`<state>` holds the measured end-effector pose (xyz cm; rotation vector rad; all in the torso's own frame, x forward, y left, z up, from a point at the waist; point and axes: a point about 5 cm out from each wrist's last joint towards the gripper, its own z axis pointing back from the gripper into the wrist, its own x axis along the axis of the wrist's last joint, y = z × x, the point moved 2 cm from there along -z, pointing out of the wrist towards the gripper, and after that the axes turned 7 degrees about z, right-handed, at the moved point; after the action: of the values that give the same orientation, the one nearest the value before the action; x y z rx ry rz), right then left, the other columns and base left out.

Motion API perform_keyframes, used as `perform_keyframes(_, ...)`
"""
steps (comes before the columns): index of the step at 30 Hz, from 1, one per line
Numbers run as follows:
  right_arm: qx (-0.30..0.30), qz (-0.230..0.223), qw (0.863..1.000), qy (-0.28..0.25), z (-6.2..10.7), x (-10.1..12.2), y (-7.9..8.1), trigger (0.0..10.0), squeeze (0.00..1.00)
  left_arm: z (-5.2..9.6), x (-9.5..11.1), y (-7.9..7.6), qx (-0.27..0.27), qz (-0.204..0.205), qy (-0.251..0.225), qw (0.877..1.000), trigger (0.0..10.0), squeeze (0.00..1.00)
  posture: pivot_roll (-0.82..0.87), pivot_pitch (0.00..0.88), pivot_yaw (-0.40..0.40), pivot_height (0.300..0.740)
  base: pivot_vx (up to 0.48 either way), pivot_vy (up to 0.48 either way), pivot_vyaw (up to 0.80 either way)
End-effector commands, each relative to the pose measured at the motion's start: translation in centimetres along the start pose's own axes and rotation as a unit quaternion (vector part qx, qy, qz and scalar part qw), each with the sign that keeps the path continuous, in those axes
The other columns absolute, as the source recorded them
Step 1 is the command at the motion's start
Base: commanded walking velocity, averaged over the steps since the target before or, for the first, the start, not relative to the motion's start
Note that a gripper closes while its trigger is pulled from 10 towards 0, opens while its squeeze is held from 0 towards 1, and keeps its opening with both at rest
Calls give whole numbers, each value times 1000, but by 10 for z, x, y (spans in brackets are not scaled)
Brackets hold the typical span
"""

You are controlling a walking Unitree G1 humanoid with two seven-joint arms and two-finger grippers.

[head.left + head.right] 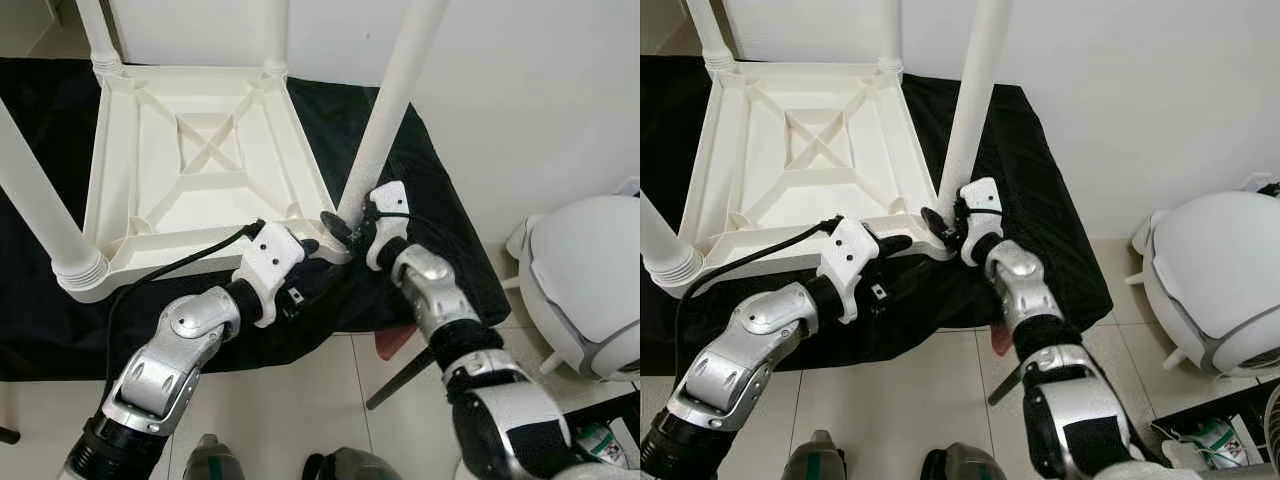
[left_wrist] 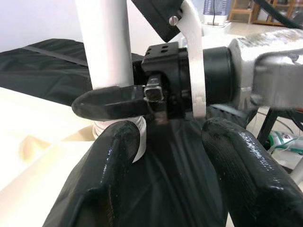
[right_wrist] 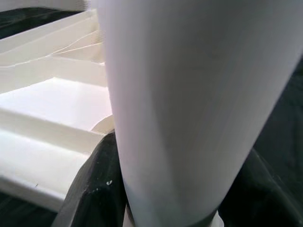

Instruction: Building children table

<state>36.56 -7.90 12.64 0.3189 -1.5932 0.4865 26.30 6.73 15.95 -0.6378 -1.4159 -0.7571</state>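
Table [image 1: 190, 170]: upside down on a black cloth [image 1: 440, 230] on a raised work table.
Leg [image 1: 385, 115]: stands in the near right corner socket.
Right gripper [image 1: 350, 225]: fingers pinch the leg's base.
Left gripper [image 1: 315, 250]: fingers spread, beside that corner.
Handling: likely light, stiff, smooth plastic; grip low.

The upturned white plastic table top [image 1: 190, 160] leaves its ribbed underside open between four upright white round legs. At the near right corner the white leg [image 1: 395, 95] is clasped by the right gripper [image 1: 350, 228], and the left gripper [image 1: 318, 258], fingers apart, crowds the same corner. A white domed appliance [image 1: 590, 280] blocks the floor to the right; the black cloth [image 1: 440, 220] around the table is creased.
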Motion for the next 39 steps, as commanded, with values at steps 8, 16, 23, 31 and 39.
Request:
perform_keyframes(8, -119, 15, 993, 20, 14, -3, 0, 10000, 0, -1, 0, -3, -16, -7, 3, 1000, 10000, 0, 18, 0, -107, 740, 0, 0, 0)
perform_keyframes(16, -144, 12, 989, 22, 19, 1, 19, 10000, 1000, 0, 0, -3, -15, -8, 3, 1000, 10000, 0, 29, 0, -110, 740, 0, 0, 0)
perform_keyframes(23, -111, -16, 994, 13, 25, 6, 12, 10000, 1000, 4, -2, -1, -6, -8, 7, 1000, 10000, 0, 34, 9, -115, 740, 0, 0, 0)
perform_keyframes(31, -54, -38, 997, 26, 27, 2, 4, 10000, 443, 5, -1, 1, -3, -8, 7, 1000, 10000, 0, 33, 14, -104, 740, 0, 0, 0)
perform_keyframes(39, 53, 17, 998, 27, 29, 0, -16, 10000, 0, 6, 0, 2, -4, -10, 7, 1000, 10000, 0, 36, 11, -96, 740, 0, 0, 0)
